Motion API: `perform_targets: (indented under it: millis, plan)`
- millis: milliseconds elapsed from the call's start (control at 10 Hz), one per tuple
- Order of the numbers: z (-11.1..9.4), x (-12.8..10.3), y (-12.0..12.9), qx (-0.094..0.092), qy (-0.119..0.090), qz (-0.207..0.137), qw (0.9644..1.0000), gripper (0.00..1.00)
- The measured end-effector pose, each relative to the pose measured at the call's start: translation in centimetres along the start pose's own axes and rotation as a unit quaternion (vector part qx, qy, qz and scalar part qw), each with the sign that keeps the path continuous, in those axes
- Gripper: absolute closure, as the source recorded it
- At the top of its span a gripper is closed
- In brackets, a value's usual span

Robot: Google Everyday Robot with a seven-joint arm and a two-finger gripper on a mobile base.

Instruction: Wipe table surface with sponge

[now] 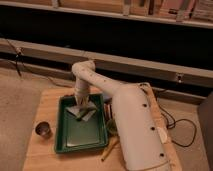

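Observation:
My gripper (81, 107) hangs from the white arm (125, 115) and reaches down into the far part of a green tray (67, 142) on the wooden table (47, 102). A pale grey, flat thing (85, 114), possibly the sponge, lies in the tray right under the gripper. I cannot tell whether the gripper touches or holds it.
A small metal cup (43, 130) stands on the table left of the tray. A pencil-like stick (109, 149) lies at the tray's front right corner. A round white thing (162, 135) lies at the table's right edge. A dark cable (176, 125) runs on the floor to the right.

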State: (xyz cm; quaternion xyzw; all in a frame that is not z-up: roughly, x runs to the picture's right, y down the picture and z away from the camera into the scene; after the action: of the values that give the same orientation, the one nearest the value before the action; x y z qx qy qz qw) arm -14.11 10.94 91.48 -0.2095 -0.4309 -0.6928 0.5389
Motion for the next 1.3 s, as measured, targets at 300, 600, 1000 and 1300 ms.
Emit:
perform_targets:
  millis: [300, 600, 1000, 1300]
  plan:
    - [-0.7, 0.4, -0.4, -0.008, 0.001, -0.008, 0.9999, 0.27]
    - [-0.3, 0.8, -1.2, -0.025, -0.009, -0.021, 0.9994, 0.2]
    - [0.0, 0.7, -1.3, -0.034, -0.015, -0.023, 0.9991, 0.2]
    - [0.3, 0.7, -1.3, -0.038, -0.016, -0.023, 0.9989, 0.2]
